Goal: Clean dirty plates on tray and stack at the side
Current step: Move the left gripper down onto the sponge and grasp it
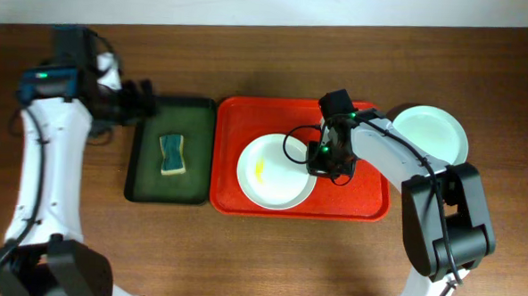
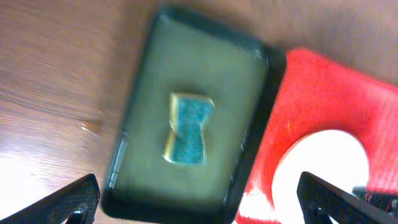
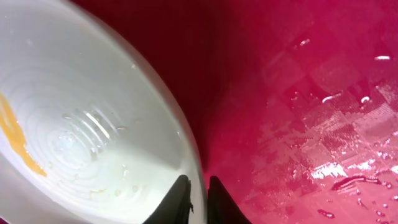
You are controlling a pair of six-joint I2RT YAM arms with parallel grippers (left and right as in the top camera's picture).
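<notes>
A white plate (image 1: 276, 171) with a yellow smear lies on the red tray (image 1: 369, 202). In the right wrist view the plate (image 3: 81, 137) fills the left side and the tray (image 3: 298, 93) is wet. My right gripper (image 1: 321, 159) (image 3: 199, 199) is shut on the plate's right rim, one finger inside and one outside. A pale plate (image 1: 430, 133) sits on the table right of the tray; whether another lies under it I cannot tell. My left gripper (image 1: 145, 101) (image 2: 199, 199) is open and empty above the dark green tray's edge.
A dark green tray (image 1: 142, 183) (image 2: 149, 93) left of the red tray holds a blue and yellow sponge (image 1: 172, 154) (image 2: 188, 129). The red tray (image 2: 311, 93) and the white plate (image 2: 323, 168) also show in the left wrist view. The wooden table (image 1: 241, 254) lies all around.
</notes>
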